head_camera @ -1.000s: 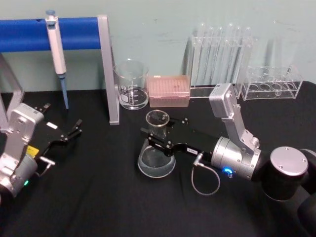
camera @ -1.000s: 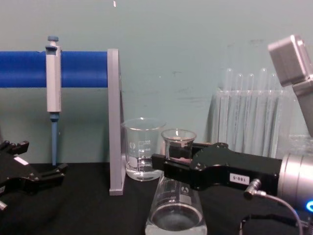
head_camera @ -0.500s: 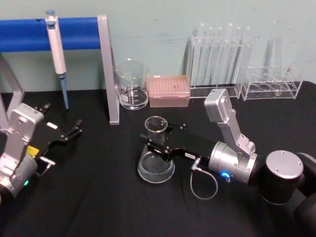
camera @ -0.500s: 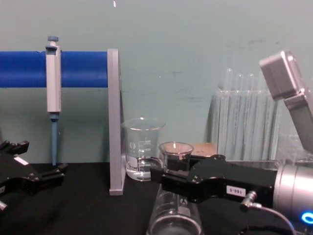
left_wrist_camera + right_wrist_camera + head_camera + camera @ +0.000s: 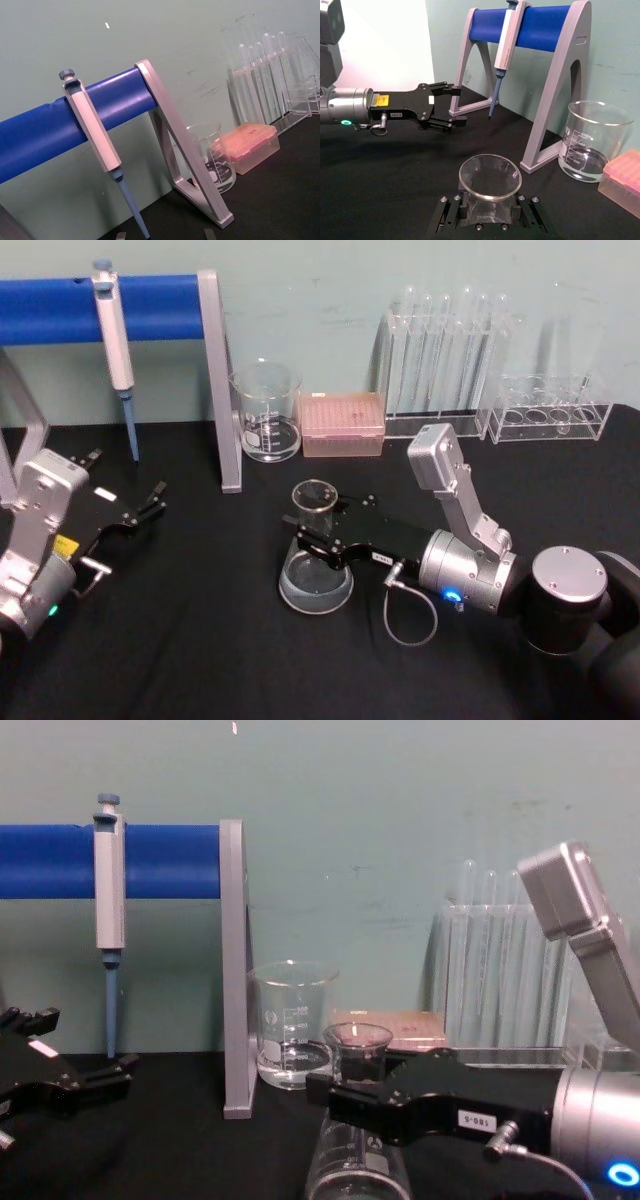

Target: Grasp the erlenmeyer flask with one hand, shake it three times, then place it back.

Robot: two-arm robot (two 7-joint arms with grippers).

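Observation:
The erlenmeyer flask [image 5: 316, 570], clear glass with a little liquid in its wide base, stands upright at the table's middle. My right gripper [image 5: 316, 530], the black hand with a silver wrist, is shut on the flask's neck just below the rim. In the right wrist view the flask's rim [image 5: 490, 176] sits between the black fingers [image 5: 451, 215]. The chest view has the rim [image 5: 357, 1040] above the right gripper [image 5: 352, 1098]; the flask's base is cut off there. Whether the base touches the table I cannot tell. My left gripper [image 5: 156, 500] rests open and empty at the left.
A glass beaker [image 5: 266, 420] and a pink tip box [image 5: 343, 425] stand behind the flask. A pipette [image 5: 113, 330] hangs on the blue-barred stand [image 5: 220, 380] at back left. Test-tube racks [image 5: 445, 360] [image 5: 550, 410] line the back right.
My right gripper has come down with the flask in it, and the flask's rim sits lower in the chest view. The left arm has not moved.

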